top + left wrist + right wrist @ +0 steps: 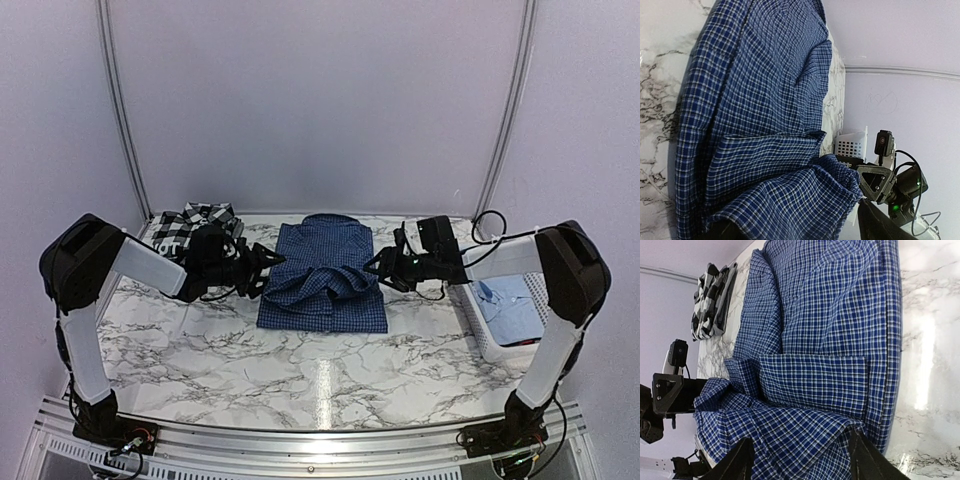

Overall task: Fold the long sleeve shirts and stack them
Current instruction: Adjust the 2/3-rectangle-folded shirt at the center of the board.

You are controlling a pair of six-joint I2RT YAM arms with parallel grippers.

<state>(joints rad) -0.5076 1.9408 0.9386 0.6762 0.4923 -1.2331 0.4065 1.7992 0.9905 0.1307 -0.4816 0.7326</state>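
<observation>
The dark blue checked shirt lies partly folded at the table's middle, collar far, with a loose fold bunched up across its centre. My left gripper is at the shirt's left edge and my right gripper at its right edge. In the left wrist view the left gripper has its fingers spread, with checked cloth lying between them. The right gripper is likewise spread over the cloth. The black-and-white plaid shirt lies folded at the back left. The pale blue shirt sits in the basket.
The white slatted basket stands at the table's right edge, close to my right arm. Marble table surface shows in front of the shirt. Purple walls close off the back and sides.
</observation>
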